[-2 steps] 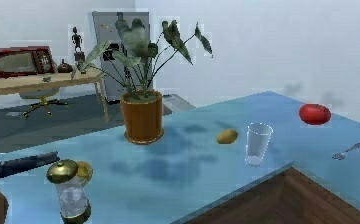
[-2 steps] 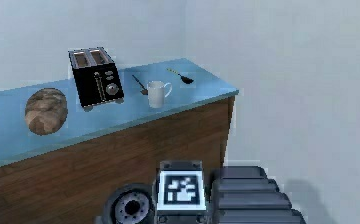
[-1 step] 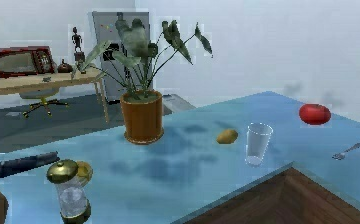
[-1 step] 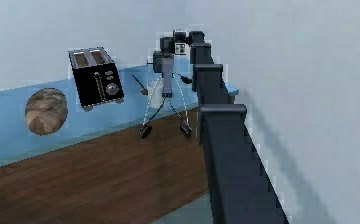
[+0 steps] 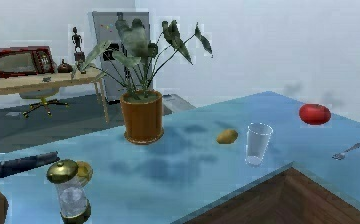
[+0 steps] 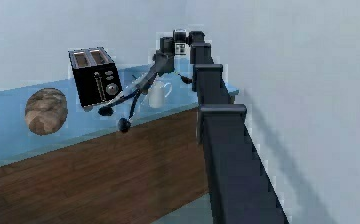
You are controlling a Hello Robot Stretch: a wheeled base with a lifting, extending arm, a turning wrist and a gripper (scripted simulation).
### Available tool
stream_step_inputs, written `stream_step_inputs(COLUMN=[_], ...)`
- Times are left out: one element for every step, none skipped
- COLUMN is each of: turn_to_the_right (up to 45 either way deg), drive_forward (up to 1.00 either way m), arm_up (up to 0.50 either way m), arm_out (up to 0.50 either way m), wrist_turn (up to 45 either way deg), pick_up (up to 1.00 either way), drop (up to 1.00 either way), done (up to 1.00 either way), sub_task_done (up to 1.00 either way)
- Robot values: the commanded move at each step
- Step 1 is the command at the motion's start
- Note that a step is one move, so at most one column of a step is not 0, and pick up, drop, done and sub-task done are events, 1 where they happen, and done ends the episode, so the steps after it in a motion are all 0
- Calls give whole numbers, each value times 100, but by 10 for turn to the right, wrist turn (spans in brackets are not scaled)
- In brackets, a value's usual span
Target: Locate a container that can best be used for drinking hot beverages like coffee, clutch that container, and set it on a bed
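So, the arm (image 6: 223,140) is out over the blue counter (image 6: 8,145), right by the mug.
Nearest is the counter's wooden front edge. The gripper (image 6: 128,108) hangs about there, its jaws open and holding nothing. The white mug (image 6: 160,94) sits behind it, just beside the toaster (image 6: 95,77). Looking ahead: jar (image 5: 68,190) at the near edge, then a plant (image 5: 143,115), with open floor (image 5: 48,120) beyond.

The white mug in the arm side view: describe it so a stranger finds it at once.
Start at the long blue countertop. Just right of the black toaster on it stands a small mug. It is white, unlike the dark toaster and the brown loaf farther left.
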Motion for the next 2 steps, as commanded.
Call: stream_step_inputs(turn_to_the_right=[0, 0], drive_forward=[0, 0], arm_up=[0, 0], arm_out=[0, 0], wrist_turn=[450, 450], pick_up=[0, 0], drop=[0, 0], done=[0, 0], sub_task_done=[0, 0])
